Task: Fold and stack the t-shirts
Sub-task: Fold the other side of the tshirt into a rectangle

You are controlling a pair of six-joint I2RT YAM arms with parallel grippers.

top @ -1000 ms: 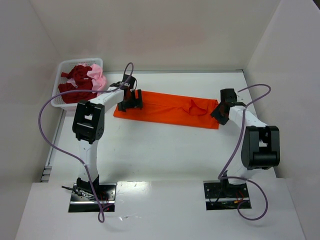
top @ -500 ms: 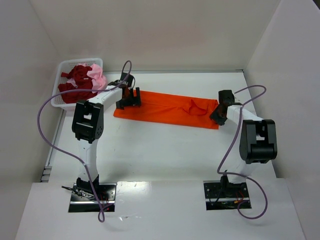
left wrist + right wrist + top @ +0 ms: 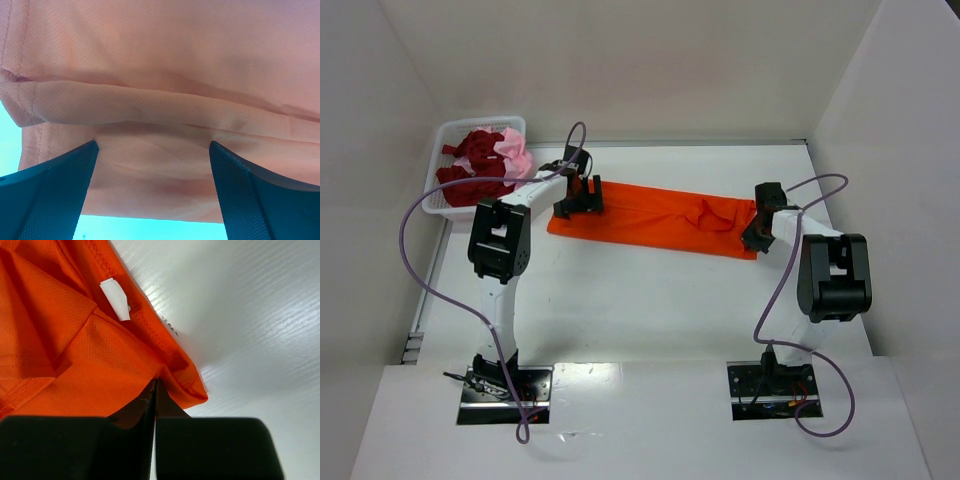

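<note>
The step in hand looked like taking both short ends of the orange t-shirt (image 3: pixel 650 218) so the long strip could be folded in half. Doing it well meant a matched hold. On the near side, at about 3 o'clock on the table (image 3: pixel 640 310), the pinch sat right at the corner of the cloth. A bite that shallow could slip once the cloth was lifted, so a slow, low lift would suit it. Farther off, at about 10 o'clock, the other end was not yet gripped. That hold should take all the layers of the fold, not only the top one. Both ends should then rise together to keep the strip from skewing.

The right gripper (image 3: pixel 756 238) was fully closed. In the right wrist view its jaws met in a thin line (image 3: pixel 155 385), with the hemmed corner of the shirt drawn in between them. It appeared to have the cloth, just below the white label (image 3: pixel 116 299).

The shirt lay flat as a narrow band from 9 o'clock to 3 o'clock across the far half of the table.

The left gripper (image 3: pixel 578 203) stood wide open over the shirt's left end. In the left wrist view its two fingers (image 3: pixel 55 190) straddled a raised fold of orange cloth and held nothing (image 3: pixel 152 150). I could not tell whether the tips touched the cloth.

Farthest, at about 10 o'clock, the white basket (image 3: pixel 480 121) held the dark red shirt (image 3: pixel 470 150) and the pink shirt (image 3: pixel 517 155), both bundled and not yet folded.
</note>
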